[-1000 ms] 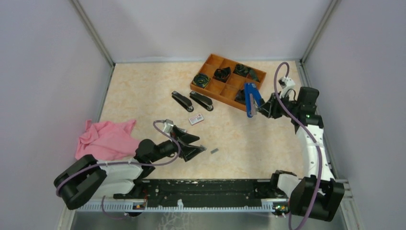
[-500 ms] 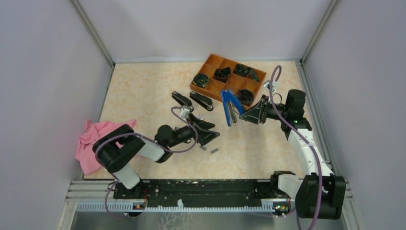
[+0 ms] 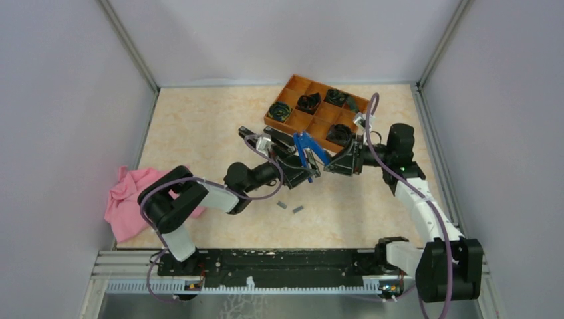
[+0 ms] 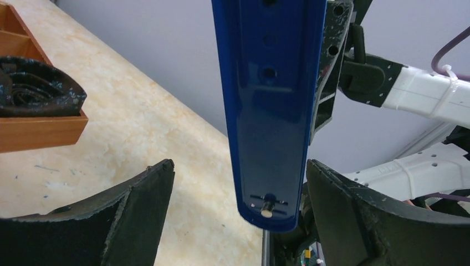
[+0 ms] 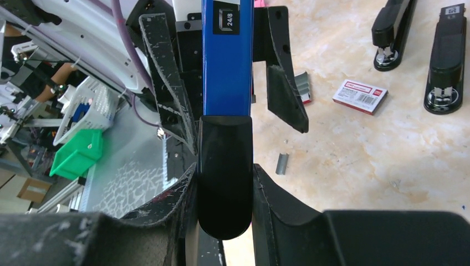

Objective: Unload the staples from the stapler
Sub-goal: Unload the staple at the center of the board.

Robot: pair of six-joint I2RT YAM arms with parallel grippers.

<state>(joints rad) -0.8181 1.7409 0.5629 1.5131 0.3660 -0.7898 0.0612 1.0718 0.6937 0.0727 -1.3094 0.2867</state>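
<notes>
From above, we see the right gripper (image 3: 324, 164) pinching the blue stapler (image 3: 307, 153) at its black end, above the table (image 3: 199, 133); the left gripper (image 3: 299, 169) stands at 8 o'clock from it, its fingers spread on both sides of the blue body; two strips of staples (image 3: 297, 209) lie on the table at 6 o'clock from the stapler, near each other but apart; the orange tray (image 3: 290, 81) is at 12 o'clock and a pink cloth (image 3: 133, 196) far at 9 o'clock.

In the left wrist view, the stapler hangs between the wide fingers (image 4: 138, 210); a clear gap shows at 9 o'clock; at 3 o'clock we cannot tell.

In the right wrist view, one strip lies at 3 o'clock from the pinched black end; a white and red box (image 5: 360, 95) and two black staplers (image 5: 448, 61) lie at 2 o'clock.
</notes>
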